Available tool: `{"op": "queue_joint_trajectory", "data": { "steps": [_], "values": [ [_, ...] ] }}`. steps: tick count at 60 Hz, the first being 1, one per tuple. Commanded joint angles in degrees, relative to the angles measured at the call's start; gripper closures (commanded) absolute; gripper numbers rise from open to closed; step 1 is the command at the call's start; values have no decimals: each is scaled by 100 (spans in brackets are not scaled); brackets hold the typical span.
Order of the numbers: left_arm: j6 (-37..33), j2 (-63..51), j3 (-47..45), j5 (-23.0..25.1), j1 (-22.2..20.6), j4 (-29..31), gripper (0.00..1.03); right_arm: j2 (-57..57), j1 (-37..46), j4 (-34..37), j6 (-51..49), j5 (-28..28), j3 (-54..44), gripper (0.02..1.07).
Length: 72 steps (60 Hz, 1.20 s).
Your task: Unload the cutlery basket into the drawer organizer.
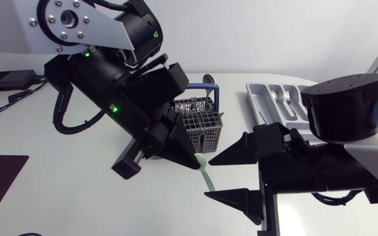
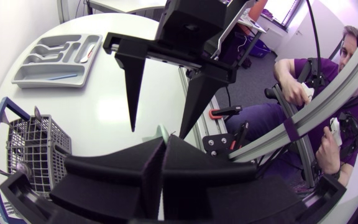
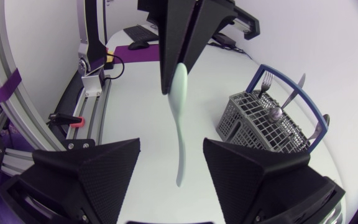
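Since a handover appeared intended, the pale green utensil (image 3: 180, 124) was held clamped in the left gripper (image 1: 192, 159), its handle hanging between the spread, non-touching fingers of the right gripper (image 3: 171, 143), beside the cutlery basket (image 1: 199, 121). The drawer organizer (image 1: 254, 98) was noted beyond.

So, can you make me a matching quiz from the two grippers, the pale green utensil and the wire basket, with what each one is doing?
1 left gripper
2 right gripper
3 pale green utensil
4 wire basket

A open, fingers either side of the utensil
B metal cutlery standing in it
C shut on the utensil's upper end
D hanging down, held by one end

Pairs: 1-C, 2-A, 3-D, 4-B
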State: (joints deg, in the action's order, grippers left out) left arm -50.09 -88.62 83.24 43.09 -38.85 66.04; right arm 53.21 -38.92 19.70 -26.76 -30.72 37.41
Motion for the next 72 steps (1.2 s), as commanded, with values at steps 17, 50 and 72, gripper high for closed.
{"op": "queue_joint_trajectory", "data": {
  "steps": [17,50,72],
  "values": [
    [-159,-288,474,103,-202,383,89,-153,-116,-10,-180,-57,-225,73],
    [-133,-455,614,121,-299,471,63,-303,-90,86,-154,57,-383,100],
    [1440,-674,975,-354,238,-1005,8,-593,2011,745,-1314,40,-489,100]
  ]
}}
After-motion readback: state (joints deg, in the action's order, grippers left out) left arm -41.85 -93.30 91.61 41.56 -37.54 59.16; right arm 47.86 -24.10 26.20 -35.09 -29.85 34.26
